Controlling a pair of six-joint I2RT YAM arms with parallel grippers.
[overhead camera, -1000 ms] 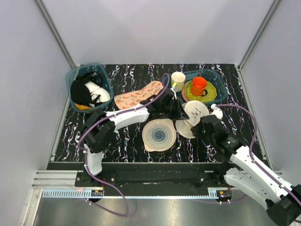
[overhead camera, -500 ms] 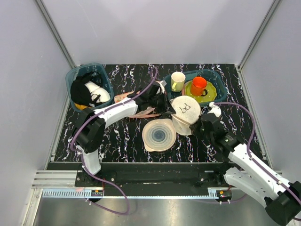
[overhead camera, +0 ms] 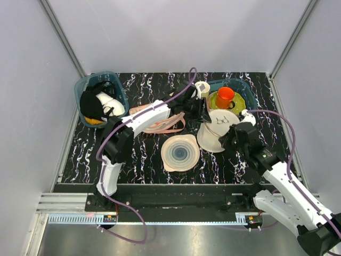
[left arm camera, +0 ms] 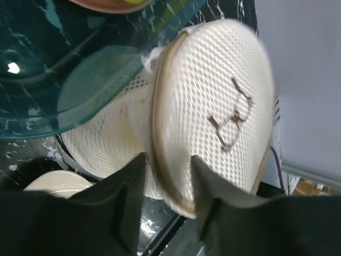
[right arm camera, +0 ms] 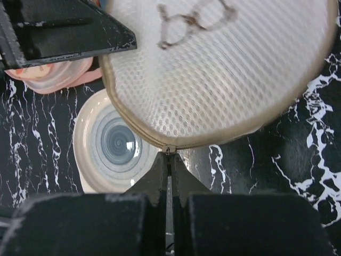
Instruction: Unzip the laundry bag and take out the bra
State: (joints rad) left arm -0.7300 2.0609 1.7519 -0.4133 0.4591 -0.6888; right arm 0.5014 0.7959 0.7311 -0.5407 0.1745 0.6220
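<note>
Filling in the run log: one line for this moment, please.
left gripper: open astride laundry bag rim | right gripper: shut on its zipper seam | zip: closed | bra: unseen

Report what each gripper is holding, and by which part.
Only the right gripper holds the laundry bag, by its rim seam: it pinches what looks like the zip pull there, the left gripper is open astride the seam farther round, holding nothing.

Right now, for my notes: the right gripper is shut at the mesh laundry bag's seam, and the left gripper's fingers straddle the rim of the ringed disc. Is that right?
Not quite. The fingers of the left gripper straddle the rim of the laundry bag, as the left wrist view shows. The right gripper is shut at the bag's seam, as said.
</note>
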